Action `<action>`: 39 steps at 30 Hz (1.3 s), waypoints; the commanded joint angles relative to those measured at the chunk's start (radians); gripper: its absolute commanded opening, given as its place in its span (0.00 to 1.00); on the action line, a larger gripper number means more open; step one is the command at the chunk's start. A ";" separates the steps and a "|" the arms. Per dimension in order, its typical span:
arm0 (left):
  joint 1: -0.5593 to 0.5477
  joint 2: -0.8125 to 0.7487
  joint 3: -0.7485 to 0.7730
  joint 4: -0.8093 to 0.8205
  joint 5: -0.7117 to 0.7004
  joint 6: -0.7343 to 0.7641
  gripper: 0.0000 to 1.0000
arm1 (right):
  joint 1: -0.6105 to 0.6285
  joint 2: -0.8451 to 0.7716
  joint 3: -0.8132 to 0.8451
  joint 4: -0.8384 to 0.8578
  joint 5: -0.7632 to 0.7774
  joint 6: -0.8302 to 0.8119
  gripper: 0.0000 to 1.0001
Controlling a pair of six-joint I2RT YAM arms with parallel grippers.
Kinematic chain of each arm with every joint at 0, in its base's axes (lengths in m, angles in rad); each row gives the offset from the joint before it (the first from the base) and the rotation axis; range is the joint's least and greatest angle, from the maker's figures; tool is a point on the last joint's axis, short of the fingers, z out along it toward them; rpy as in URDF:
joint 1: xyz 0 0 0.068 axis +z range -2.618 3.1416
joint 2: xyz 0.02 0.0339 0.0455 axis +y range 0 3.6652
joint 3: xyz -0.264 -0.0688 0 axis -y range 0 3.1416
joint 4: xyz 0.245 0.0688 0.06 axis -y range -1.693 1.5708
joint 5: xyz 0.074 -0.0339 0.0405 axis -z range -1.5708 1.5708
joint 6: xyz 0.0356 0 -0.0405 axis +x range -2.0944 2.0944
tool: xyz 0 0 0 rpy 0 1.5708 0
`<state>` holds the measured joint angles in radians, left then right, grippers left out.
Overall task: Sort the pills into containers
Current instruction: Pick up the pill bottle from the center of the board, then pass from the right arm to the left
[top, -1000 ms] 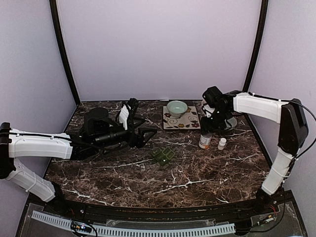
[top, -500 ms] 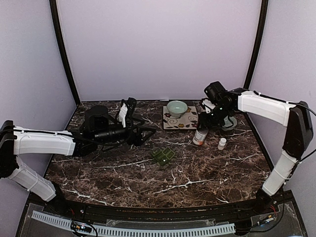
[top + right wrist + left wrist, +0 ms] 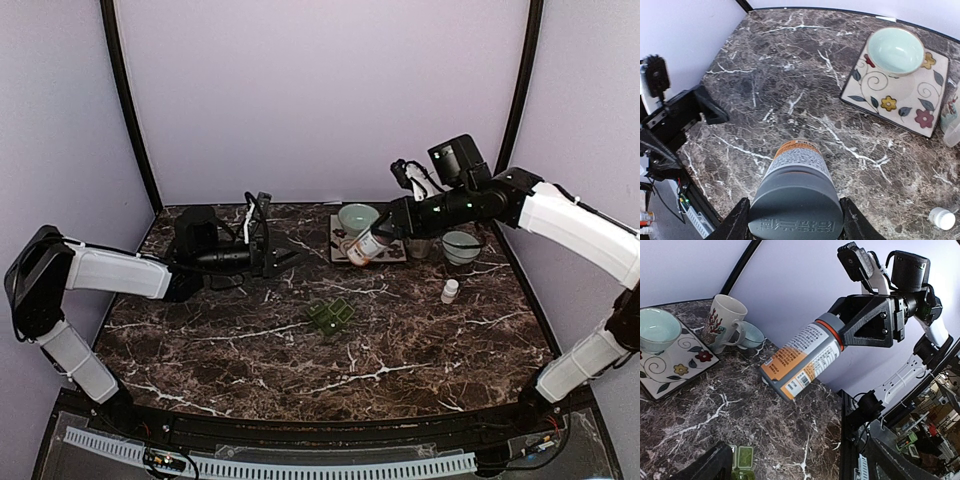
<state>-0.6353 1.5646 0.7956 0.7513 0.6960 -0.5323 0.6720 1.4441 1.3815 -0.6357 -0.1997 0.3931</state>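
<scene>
My right gripper (image 3: 386,232) is shut on the grey cap of a pill bottle (image 3: 364,248) with an orange and white label, held tilted in the air near the floral plate. In the right wrist view the cap (image 3: 796,207) fills the space between my fingers (image 3: 734,226). My left gripper (image 3: 272,240) is open and empty at the back left, its fingers (image 3: 710,465) wide apart, facing the bottle (image 3: 800,360). The dark-green containers (image 3: 331,316) lie mid-table, apart from both grippers, lids down. No loose pills show.
A pale green bowl (image 3: 358,218) sits on a floral square plate (image 3: 385,250) at the back. A mug (image 3: 725,320) and a second pale bowl (image 3: 461,245) stand to its right. A small white bottle (image 3: 450,291) stands on the marble.
My right arm has lifted the pill bottle off the table and carried it left, tilting it. My left gripper has stayed about where it was and opened wider.
</scene>
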 commanded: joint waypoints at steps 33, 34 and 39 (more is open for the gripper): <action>0.014 0.183 0.097 0.579 0.405 -0.455 0.95 | 0.123 -0.059 -0.024 0.355 -0.287 0.212 0.00; 0.014 0.186 0.097 0.594 0.409 -0.466 0.95 | 0.123 -0.054 -0.023 0.362 -0.290 0.215 0.00; 0.014 0.196 0.099 0.642 0.419 -0.497 0.92 | 0.124 -0.034 -0.019 0.376 -0.306 0.225 0.00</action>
<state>-0.6216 1.7573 0.8688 1.2953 1.0775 -0.9855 0.7876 1.3956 1.3571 -0.3508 -0.4732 0.5976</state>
